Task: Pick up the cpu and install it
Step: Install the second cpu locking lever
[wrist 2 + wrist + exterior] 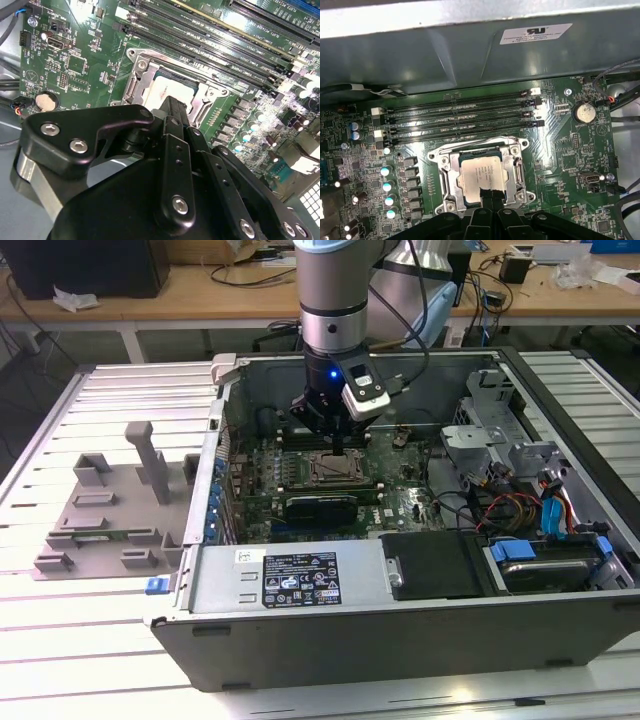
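Note:
The cpu [481,174], a small silvery-grey square chip, lies flat inside the dark metal socket frame [445,175] on the green motherboard. In the second wrist view the cpu [161,91] shows partly behind the black fingers [173,106]. My gripper [490,194] hangs just above the chip's near edge, its two fingertips pressed together with nothing between them. In the exterior view the gripper [335,445] stands low inside the open computer case [400,640], right over the socket [337,470].
Memory slots [465,117] run along the board beside the socket, near the case wall [470,55]. A drive cage [490,430], cables [500,510] and a black box [435,565] fill the exterior view's right of the case. A grey plastic tray [100,510] lies outside.

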You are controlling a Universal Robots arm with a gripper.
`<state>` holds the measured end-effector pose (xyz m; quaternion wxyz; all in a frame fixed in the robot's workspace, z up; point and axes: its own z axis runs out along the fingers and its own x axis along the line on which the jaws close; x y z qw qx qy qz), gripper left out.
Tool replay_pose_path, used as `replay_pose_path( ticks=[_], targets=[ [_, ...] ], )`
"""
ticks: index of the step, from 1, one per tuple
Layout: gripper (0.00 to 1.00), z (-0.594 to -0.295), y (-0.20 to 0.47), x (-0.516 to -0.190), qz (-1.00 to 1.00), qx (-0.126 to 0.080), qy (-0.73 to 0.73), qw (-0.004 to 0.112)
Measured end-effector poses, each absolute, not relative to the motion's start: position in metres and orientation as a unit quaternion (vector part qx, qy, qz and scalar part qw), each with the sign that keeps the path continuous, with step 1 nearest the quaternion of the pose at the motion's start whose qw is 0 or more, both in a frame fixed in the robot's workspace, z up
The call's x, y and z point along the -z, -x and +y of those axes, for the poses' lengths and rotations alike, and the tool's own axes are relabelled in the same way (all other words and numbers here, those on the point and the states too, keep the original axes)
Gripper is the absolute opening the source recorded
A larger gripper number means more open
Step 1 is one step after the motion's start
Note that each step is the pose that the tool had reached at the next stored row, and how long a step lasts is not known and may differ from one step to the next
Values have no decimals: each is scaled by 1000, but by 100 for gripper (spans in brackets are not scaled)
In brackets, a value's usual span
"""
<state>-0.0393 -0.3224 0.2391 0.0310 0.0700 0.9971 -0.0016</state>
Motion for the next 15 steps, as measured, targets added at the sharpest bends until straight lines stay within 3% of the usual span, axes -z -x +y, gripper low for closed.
replay_pose_path(
  ticks=[15],
  targets=[
    [11,-341,40,-239,997,2,-70,31]
  ],
)
